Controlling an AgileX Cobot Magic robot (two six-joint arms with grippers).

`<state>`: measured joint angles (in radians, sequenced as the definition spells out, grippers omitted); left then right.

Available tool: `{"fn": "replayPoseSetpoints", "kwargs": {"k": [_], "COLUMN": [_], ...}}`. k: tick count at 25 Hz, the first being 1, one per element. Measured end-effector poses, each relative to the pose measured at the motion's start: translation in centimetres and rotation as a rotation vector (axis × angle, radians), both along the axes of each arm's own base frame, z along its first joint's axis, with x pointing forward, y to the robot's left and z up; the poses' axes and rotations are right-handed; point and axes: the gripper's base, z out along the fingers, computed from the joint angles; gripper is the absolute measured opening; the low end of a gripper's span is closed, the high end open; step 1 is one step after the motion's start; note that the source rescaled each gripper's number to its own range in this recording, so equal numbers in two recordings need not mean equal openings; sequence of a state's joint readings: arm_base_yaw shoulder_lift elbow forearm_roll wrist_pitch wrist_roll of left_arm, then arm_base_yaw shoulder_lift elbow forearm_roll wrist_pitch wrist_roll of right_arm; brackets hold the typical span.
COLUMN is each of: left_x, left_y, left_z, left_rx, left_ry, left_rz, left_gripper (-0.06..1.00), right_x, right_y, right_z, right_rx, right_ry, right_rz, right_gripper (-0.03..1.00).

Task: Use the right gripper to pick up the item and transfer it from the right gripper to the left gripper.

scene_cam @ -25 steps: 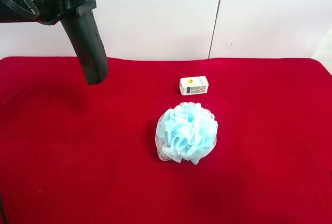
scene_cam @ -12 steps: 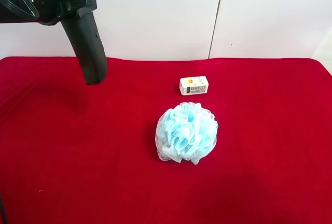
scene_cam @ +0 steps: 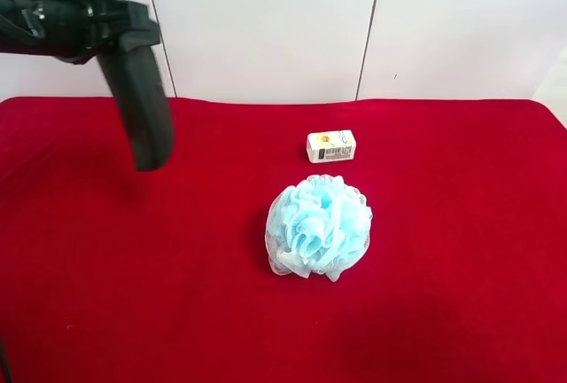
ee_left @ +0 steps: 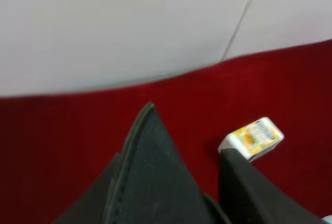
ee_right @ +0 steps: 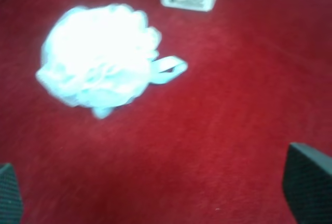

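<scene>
The red cloth [scene_cam: 461, 312] covers the whole table. The arm at the exterior high view's left [scene_cam: 142, 108] hangs over its far left. The left gripper [ee_left: 187, 130] is clenched. The blue bath pouf [scene_cam: 319, 228] lies mid-cloth, untouched, so pickup and handover both remain, I'd say. Only the right wrist view shows the right gripper [ee_right: 155, 164], spread wide and empty near the pouf. A small box [scene_cam: 331, 145] sits just beyond, and that same view alone shows the pouf's loop [ee_right: 168, 68].

Red tablecloth [scene_cam: 461, 312] — white wall panels [scene_cam: 266, 28] behind, thin dark seams [scene_cam: 370, 28]; light seemingly even.
</scene>
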<state>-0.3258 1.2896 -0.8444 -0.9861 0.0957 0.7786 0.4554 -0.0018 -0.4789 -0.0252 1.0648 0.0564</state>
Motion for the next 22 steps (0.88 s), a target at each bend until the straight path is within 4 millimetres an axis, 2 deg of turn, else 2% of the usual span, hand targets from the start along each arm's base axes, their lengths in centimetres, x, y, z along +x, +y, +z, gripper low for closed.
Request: {"fn": "replayPoseSetpoints", "kwargs": {"k": [4,7,13,18,22], "left_x": [1.4,2.1,4.3,6.8,8.0], "left_y": [2.9,3.9,3.6,3.0,2.6], "left_z": [-1.6,-3.3,-6.6,-7.3,-7.7], "left_rx": [0.029,0.092,0.154,0.181,0.180], "left_ry": [0.091,0.155,0.273,0.304,0.329], "left_rz": [0.050,0.034,-0.020,-0.074,-0.101], "left_gripper": [0.00,0.00,0.00,0.00,0.00], "right_x": [0.0,-0.1,-0.1,-0.1,-0.1], "right_y": [0.0,0.1,0.1,0.1,0.1], "right_z": [0.0,0.0,0.0,0.0,0.0], "right_rx": [0.001,0.002,0.002,0.002,0.002], "right_ry": [0.000,0.001,0.000,0.000,0.000], "right_rz": [-0.167,-0.277,-0.438,-0.457,-0.457], "right_gripper": [1.00,1.00,1.00,1.00,1.00]}}
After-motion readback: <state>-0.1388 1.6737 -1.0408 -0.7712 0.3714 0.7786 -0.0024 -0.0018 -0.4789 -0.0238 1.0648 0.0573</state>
